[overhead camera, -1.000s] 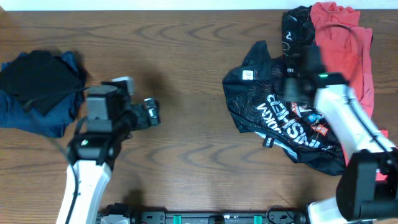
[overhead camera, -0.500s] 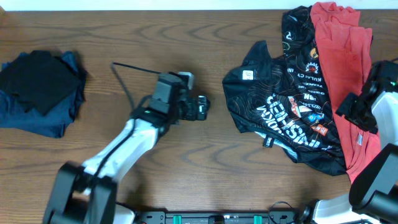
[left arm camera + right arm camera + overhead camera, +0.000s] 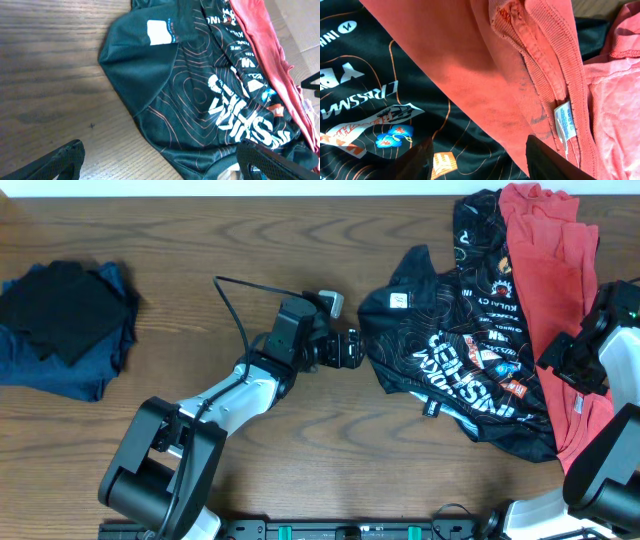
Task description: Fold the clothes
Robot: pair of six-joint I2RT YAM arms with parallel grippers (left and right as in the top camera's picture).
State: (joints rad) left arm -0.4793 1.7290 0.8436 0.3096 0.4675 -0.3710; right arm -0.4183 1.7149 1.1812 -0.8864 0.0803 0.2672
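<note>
Left gripper [image 3: 350, 348] spread wide, right gripper [image 3: 562, 366] seemingly part-open

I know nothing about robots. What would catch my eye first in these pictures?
A crumpled black jersey with orange lines and white lettering sprawls on the right of the table, with a coral-red shirt bunched along its right side. The left tool, wide open, reaches right up to the jersey's edge. A dark blue pile of clothes sits alone at the far left.
</note>
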